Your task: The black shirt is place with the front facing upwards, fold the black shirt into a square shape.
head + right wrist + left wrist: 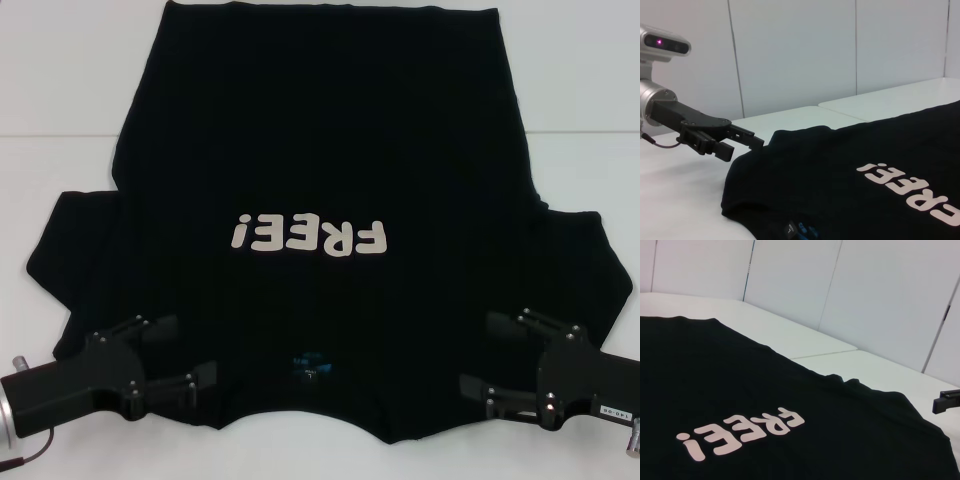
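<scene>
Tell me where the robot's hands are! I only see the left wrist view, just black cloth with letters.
Observer: The left hand is at the shirt, by the shoulder on the robot's left of the neck, fingers open.
Operator: And the other one? I only see a tiny bit of it.
Observer: The right hand is at the opposite shoulder, also open, pointing toward the left one.
Operator: Is anything between them?
Observer: Yes, a small blue label at the neck, on the edge nearest the robot.
</scene>
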`<state>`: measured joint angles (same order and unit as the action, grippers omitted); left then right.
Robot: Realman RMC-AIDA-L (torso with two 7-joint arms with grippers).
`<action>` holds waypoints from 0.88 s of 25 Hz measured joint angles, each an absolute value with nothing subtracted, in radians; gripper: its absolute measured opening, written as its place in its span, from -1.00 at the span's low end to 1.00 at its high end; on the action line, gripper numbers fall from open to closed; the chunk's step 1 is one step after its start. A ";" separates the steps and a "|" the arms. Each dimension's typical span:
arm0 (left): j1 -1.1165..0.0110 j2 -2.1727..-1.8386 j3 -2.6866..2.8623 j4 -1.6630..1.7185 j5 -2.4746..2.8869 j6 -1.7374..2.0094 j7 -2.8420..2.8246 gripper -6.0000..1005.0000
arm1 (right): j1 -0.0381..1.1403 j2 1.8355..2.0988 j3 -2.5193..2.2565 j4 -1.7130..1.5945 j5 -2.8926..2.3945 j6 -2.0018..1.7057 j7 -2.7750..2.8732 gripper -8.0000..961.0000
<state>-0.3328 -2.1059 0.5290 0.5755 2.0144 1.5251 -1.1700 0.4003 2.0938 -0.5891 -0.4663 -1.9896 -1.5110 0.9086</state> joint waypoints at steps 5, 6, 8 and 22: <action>-0.333 -2.105 0.528 0.577 2.017 1.528 -1.172 0.85 | 0.399 2.094 -0.589 -0.466 -1.990 -1.511 0.908 0.91; -0.333 -2.105 0.528 0.577 2.017 1.528 -1.173 0.86 | 0.399 2.094 -0.589 -0.466 -1.990 -1.511 0.908 0.91; -0.333 -2.105 0.528 0.577 2.017 1.528 -1.194 0.86 | 0.399 2.094 -0.589 -0.466 -1.990 -1.511 0.908 0.91; -0.434 -1.934 0.438 0.586 2.057 1.511 -2.156 0.85 | 0.399 2.094 -0.589 -0.465 -1.991 -1.498 0.918 0.91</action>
